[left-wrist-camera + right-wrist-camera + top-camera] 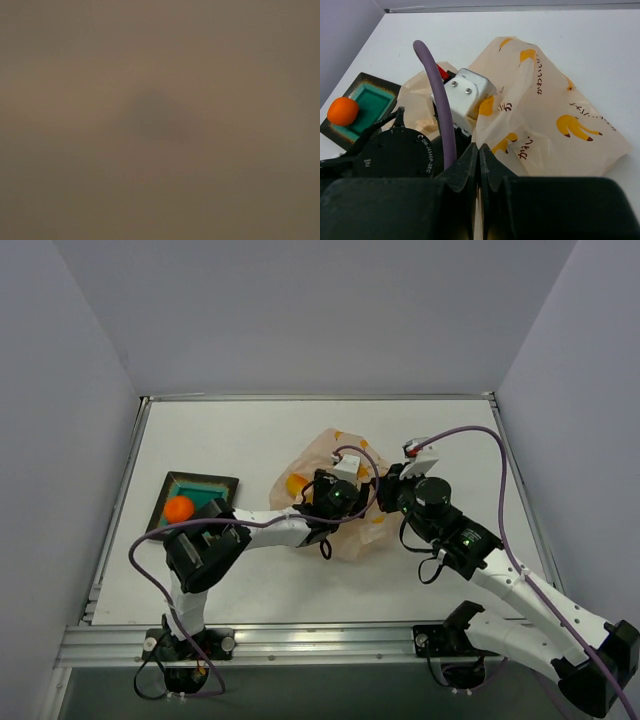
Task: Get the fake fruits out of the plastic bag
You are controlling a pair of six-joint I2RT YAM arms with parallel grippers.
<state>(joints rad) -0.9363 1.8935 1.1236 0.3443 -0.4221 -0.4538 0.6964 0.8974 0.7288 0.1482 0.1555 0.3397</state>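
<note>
"DM-J4340P-2EC" on black motor housing

The left arm and the right arm both have white tubular links between bulky black joint housings, and a thick purple cable runs along each. The left wrist carries a white block with two small screws, next to a round black motor housing printed with small white lettering. The right gripper has matte black, wedge-shaped fingers.
</note>
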